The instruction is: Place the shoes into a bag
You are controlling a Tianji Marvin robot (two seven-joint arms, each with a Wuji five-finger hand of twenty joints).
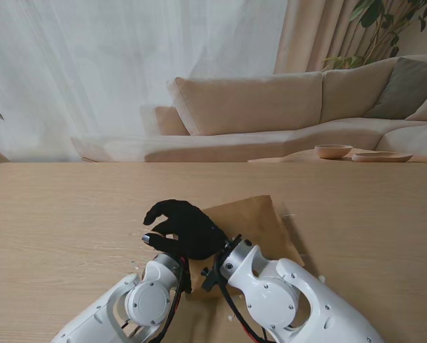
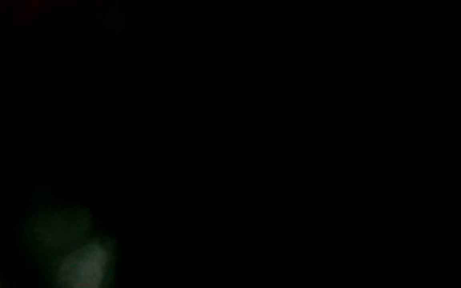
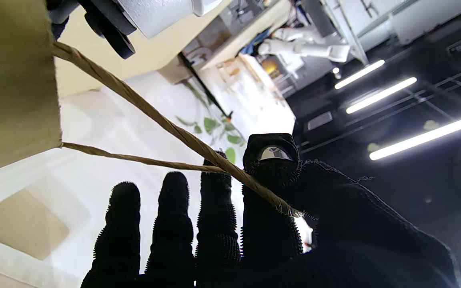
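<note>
The brown paper bag [image 1: 252, 225] lies on the surface [image 1: 63, 214] around the left hand [image 1: 184, 229] — its state cannot be told — while its twisted handle [image 3: 166, 124] is pinched by the right hand [image 3: 278, 224]; no shoes are seen — the handle should be kept taut, probably, so the mouth is opened.

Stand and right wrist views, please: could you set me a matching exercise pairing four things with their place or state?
Things:
1 paper bag
2 twine handle
3 right hand
4 bowl

Place or state:
A black-gloved
B beside the sofa
C lying on the table
D pinched, pulled taut

Pairs: 1-C, 2-D, 3-A, 4-B
</note>
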